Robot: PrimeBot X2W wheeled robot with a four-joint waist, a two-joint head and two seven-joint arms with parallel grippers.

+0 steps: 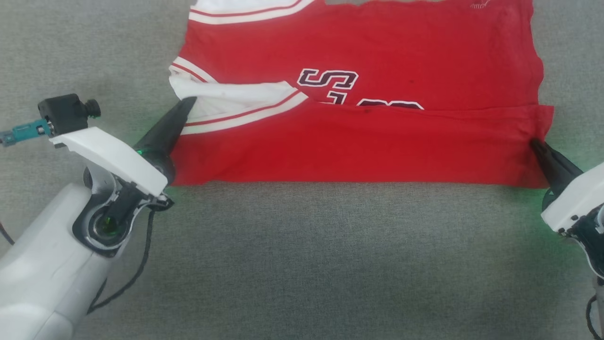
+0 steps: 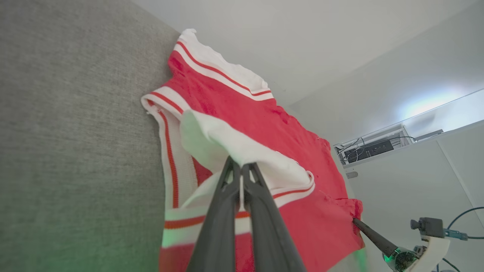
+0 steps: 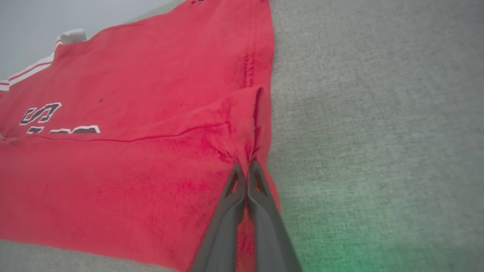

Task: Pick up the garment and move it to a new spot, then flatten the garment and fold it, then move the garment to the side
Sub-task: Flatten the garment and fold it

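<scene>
Shirt [image 1: 358, 52], soft, red, short-sleeved, half-folded on grey fabric table [image 1: 302, 259]; left gripper [image 1: 188, 101] on white sleeve [image 1: 222, 97], right gripper [image 1: 535, 142] on opposite edge, both clenched, presumably tensioning fold.

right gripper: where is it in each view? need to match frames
Head view: right gripper at the right edge, fingers shut on the garment corner.
Left wrist view: right gripper at lower right, tip on the red hem.
Right wrist view: right gripper at bottom centre, pinching the red edge.
Shared landmark: far white sleeve, also at and.
</scene>
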